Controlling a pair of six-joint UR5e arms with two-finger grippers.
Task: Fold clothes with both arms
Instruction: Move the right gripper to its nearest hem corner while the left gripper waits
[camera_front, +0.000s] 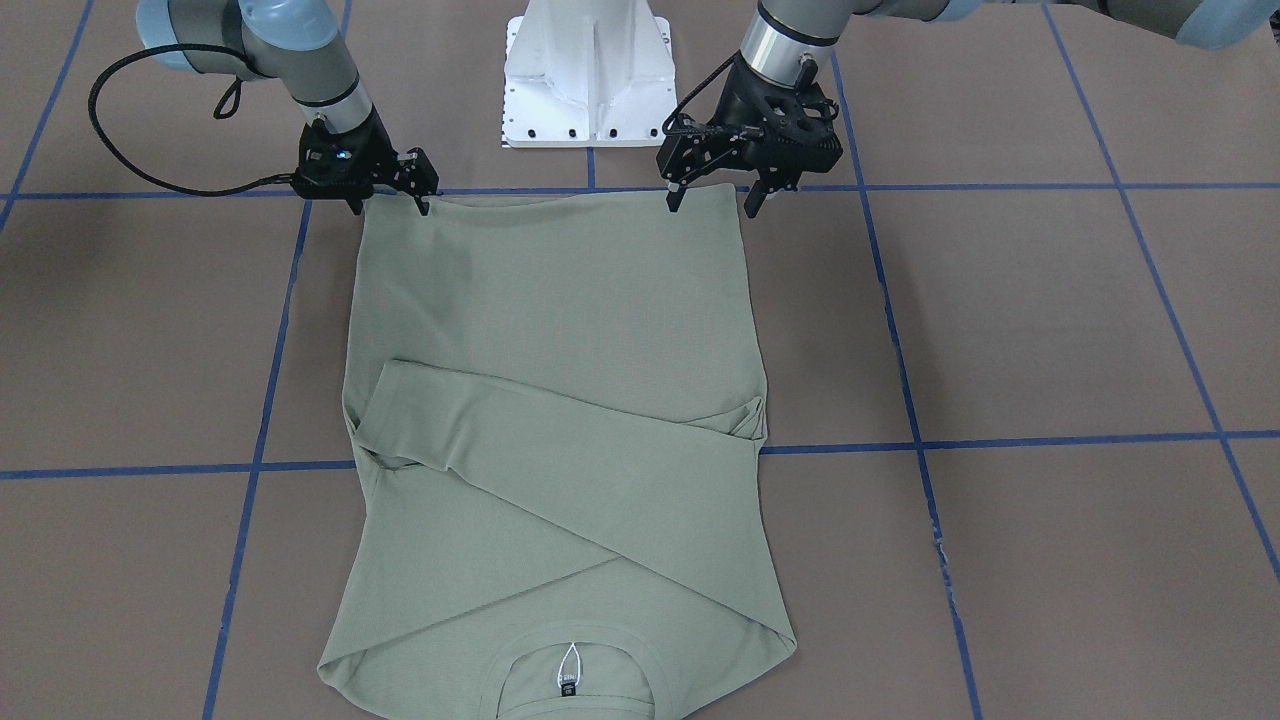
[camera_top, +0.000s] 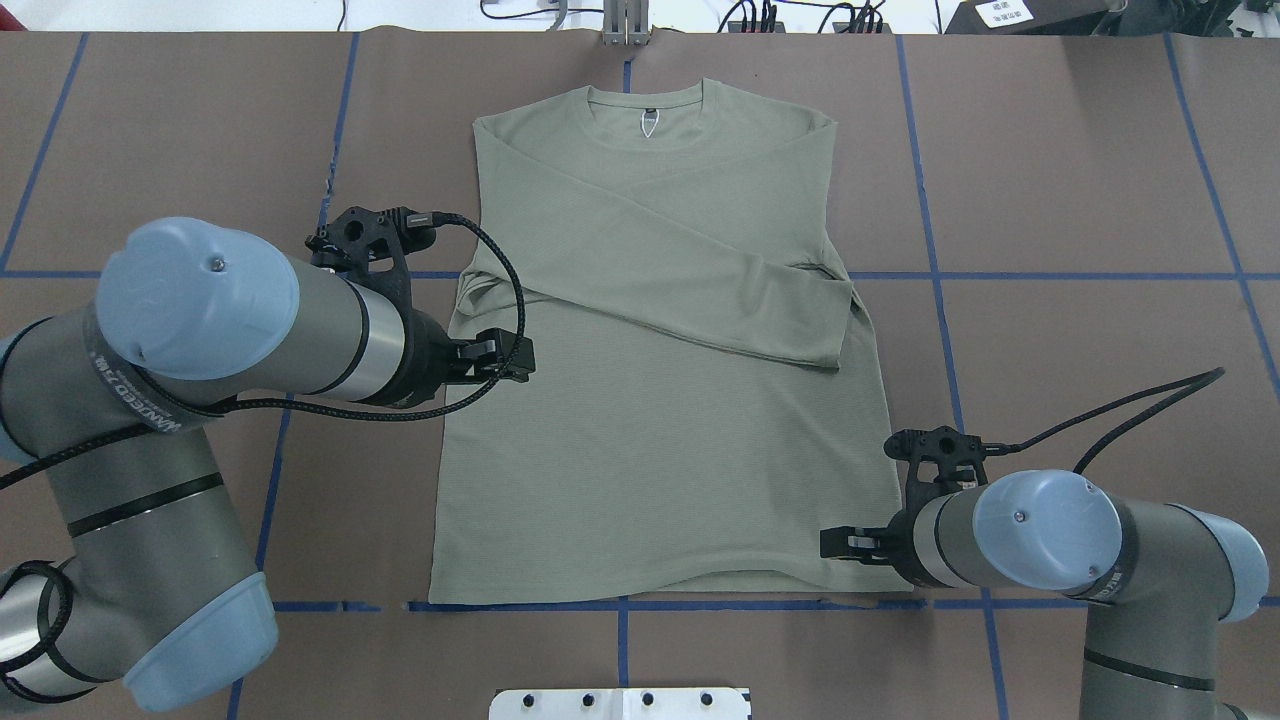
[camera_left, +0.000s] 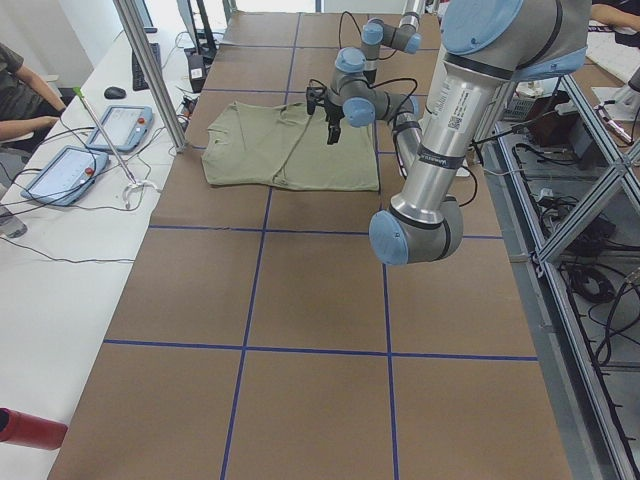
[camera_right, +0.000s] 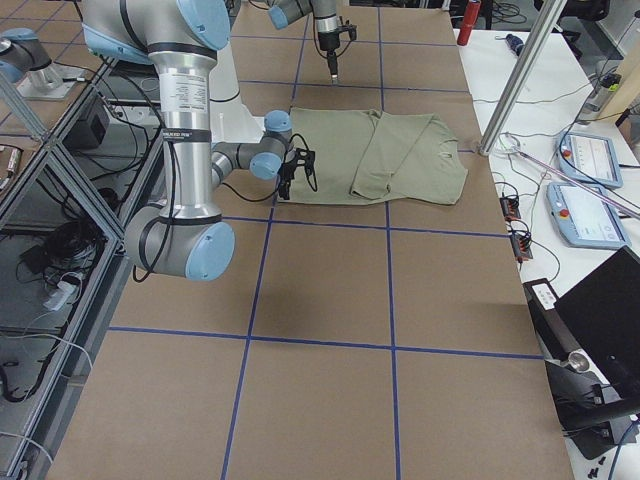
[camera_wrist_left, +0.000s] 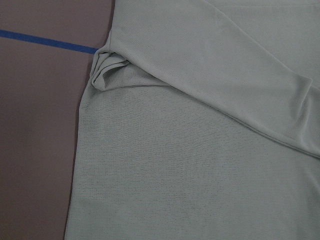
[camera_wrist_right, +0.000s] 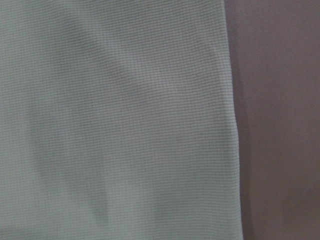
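Observation:
The pale sage-green shirt (camera_front: 560, 330) lies flat on the brown table, both sleeves folded across the chest, collar and dark neck label (camera_front: 568, 686) at the side far from the robot. It also shows in the overhead view (camera_top: 660, 450). My left gripper (camera_front: 713, 205) is open and empty, raised well above the shirt's left side; its wrist view looks down on the sleeve fold (camera_wrist_left: 107, 67). My right gripper (camera_front: 390, 205) is open and low at the hem's right corner, its fingers astride the corner. The right wrist view shows the cloth edge (camera_wrist_right: 227, 120) up close.
The white pedestal base (camera_front: 588, 75) stands just behind the hem. Blue tape lines (camera_front: 1000, 440) grid the table. Along the operators' side are a metal pole (camera_left: 150, 70), tablets (camera_left: 70, 170), a red cylinder (camera_left: 30, 428) and a laptop (camera_right: 600, 320).

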